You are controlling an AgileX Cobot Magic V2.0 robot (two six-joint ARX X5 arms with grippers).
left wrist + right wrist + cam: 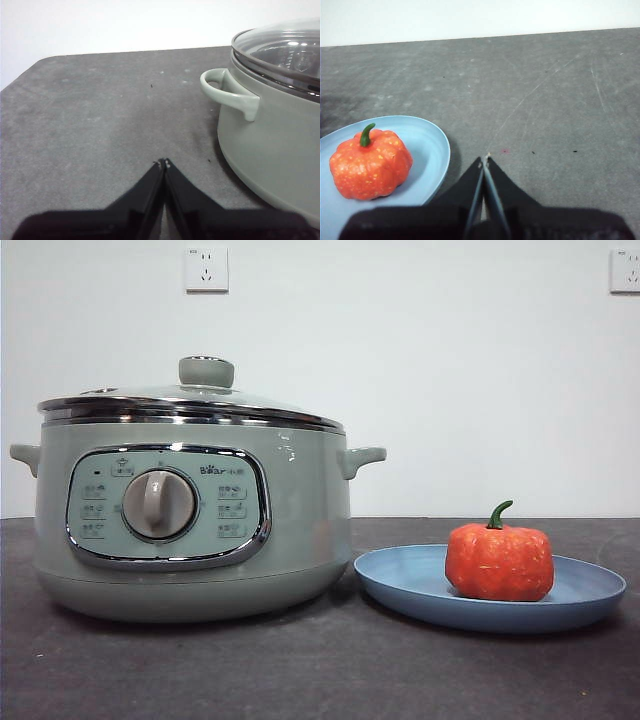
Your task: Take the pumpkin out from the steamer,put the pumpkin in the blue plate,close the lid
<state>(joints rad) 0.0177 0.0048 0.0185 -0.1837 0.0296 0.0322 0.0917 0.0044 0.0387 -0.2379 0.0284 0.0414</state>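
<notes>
Dark grey tabletop: the pumpkin (pixel 499 562) sits on the blue plate (pixel 400 585) at the steamer's (pixel 190 530) three o'clock, the lid (pixel 190 400) on. Left gripper (pixel 164 162) and right gripper (pixel 485 160) idle, jaws pressed together. Nothing seems left.

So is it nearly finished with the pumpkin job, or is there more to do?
It looks finished. The pumpkin sits on the blue plate, beside the steamer, and the lid is on the pot. Nothing is in hand: the left tool and right tool are shut and empty over the table. Nothing seems left.
</notes>
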